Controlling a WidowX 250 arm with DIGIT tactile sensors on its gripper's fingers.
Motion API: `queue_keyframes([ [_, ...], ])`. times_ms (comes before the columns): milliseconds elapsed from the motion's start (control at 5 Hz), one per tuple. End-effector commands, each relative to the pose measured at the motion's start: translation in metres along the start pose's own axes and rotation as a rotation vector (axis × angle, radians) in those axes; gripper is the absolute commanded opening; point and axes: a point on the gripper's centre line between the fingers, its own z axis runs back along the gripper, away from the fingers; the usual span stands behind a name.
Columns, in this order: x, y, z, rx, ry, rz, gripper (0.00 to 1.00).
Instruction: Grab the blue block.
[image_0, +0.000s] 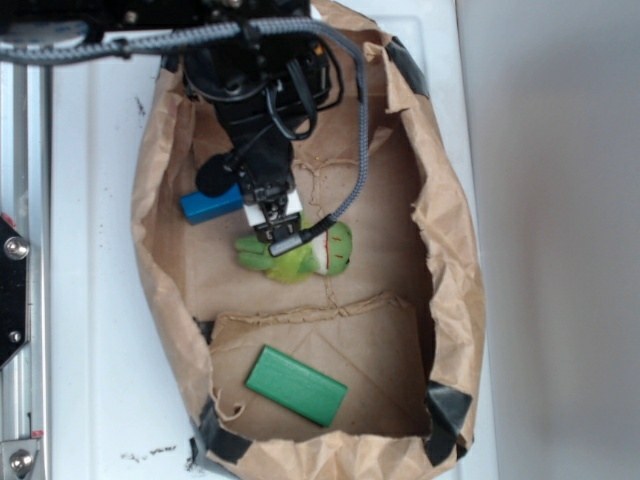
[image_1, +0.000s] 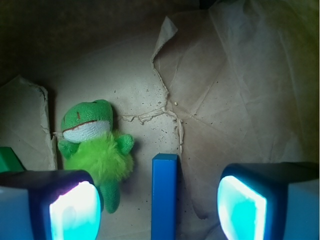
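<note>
The blue block (image_0: 205, 206) is a long narrow bar lying on the floor of the paper bag (image_0: 160, 250); its right end is hidden under my arm. In the wrist view the blue block (image_1: 164, 195) runs lengthwise down the middle of the gap between my two fingers (image_1: 75, 210), with room on both sides and no pad touching it. My gripper (image_0: 232, 195) (image_1: 160, 212) is open and straddles the bar from above.
A green plush toy (image_0: 300, 255) (image_1: 95, 145) lies just beside the bar, close to one finger. A flat green rectangular block (image_0: 296, 385) rests near the bag's front. The crumpled bag walls (image_0: 450, 260) rise on all sides.
</note>
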Motion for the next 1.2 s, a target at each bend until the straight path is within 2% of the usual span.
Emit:
queue_keyframes([
  [0,-0.028,0.031,0.001,0.088,-0.046,-0.081,1.0],
  [400,-0.032,0.031,-0.007,0.102,-0.056,-0.1,1.0],
  [1000,-0.044,0.018,-0.014,0.091,-0.006,-0.069,1.0],
])
